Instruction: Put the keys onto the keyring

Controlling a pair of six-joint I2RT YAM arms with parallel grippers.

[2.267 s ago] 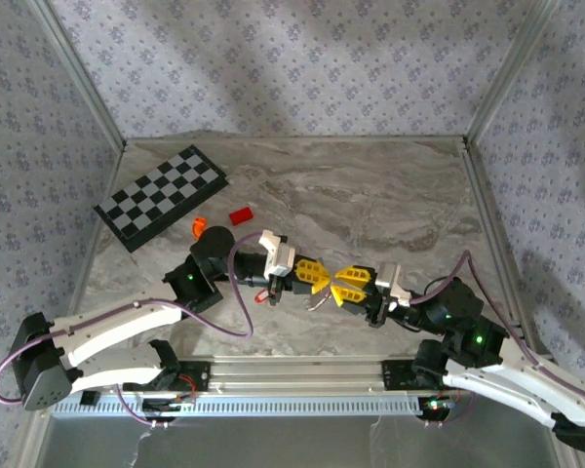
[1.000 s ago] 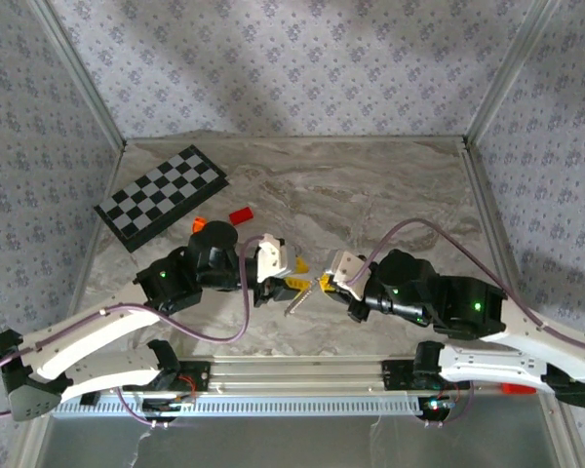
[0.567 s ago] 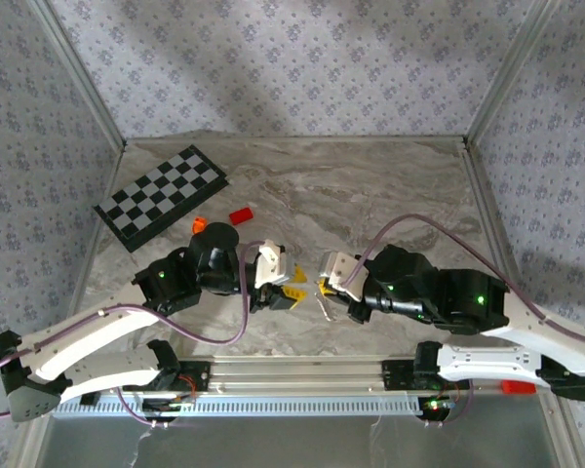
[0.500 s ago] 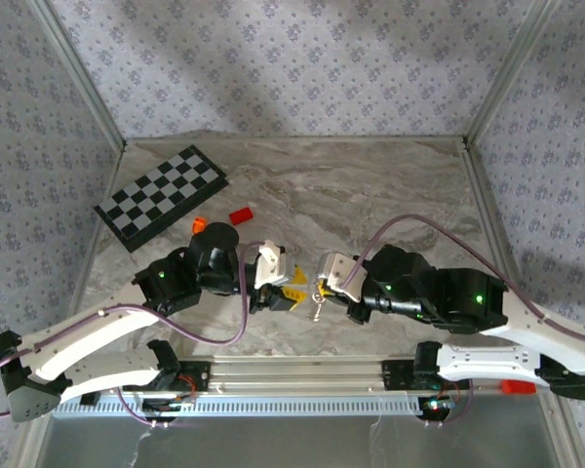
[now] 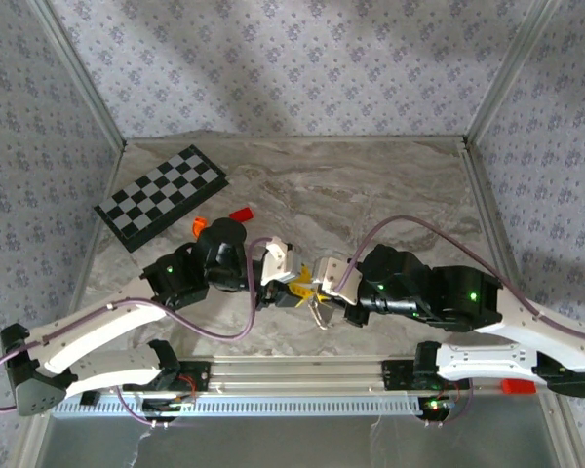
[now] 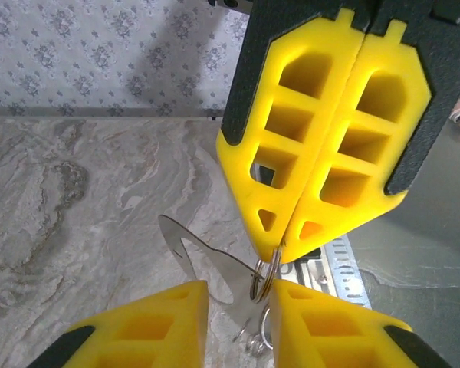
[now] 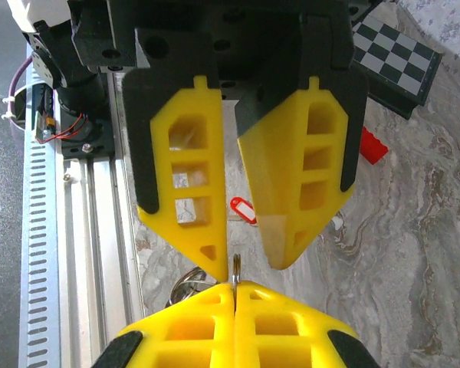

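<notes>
My right gripper point(image 7: 235, 287) is shut on the edge of a thin metal ring point(image 7: 235, 266). In the left wrist view that ring point(image 6: 264, 273) pokes out below the right gripper point(image 6: 285, 251), with a flat silvery key point(image 6: 207, 259) threaded on it and smaller rings point(image 6: 257, 337) dangling beneath. My left gripper point(image 6: 238, 295) is open, one finger on either side of the ring, touching nothing. From above, both grippers point(image 5: 297, 291) point(image 5: 324, 283) meet tip to tip with the keys point(image 5: 320, 312) hanging under them. A small red tag point(image 7: 243, 209) shows on the marble beyond the left gripper point(image 7: 247, 263).
A chessboard point(image 5: 161, 197) lies at the back left, with a red block point(image 5: 240, 215) and an orange piece point(image 5: 198, 226) near it. The slotted metal rail point(image 5: 292, 375) runs along the near edge just below the grippers. Wallpapered walls close in three sides.
Both grippers have shifted slightly left, the right one with the keys swinging beneath it. The left gripper now stands open around the ring.
</notes>
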